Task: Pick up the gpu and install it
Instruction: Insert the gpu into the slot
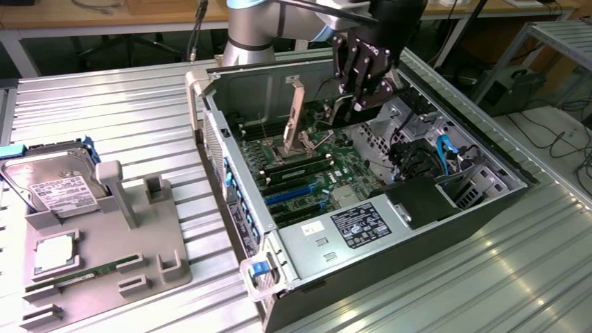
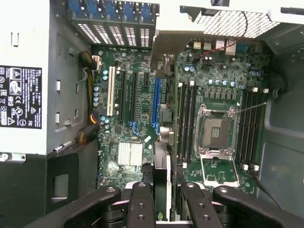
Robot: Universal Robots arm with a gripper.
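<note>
The gripper (image 2: 167, 205) clamps the gpu (image 2: 161, 173) edge-on above the blue slot (image 2: 156, 102). If the card tilts or sits off that slot, it could jam or scrape neighbouring components.

You saw the gpu (image 2: 161, 168) edge-on in the wrist view, so its fan side was hidden. The end effector (image 2: 164, 192) clamped on it was cut off by the picture's edge. In the exterior view, the arm (image 1: 249, 28) was cut off too, and the words on the label (image 1: 365, 225) were too small to read.
</note>
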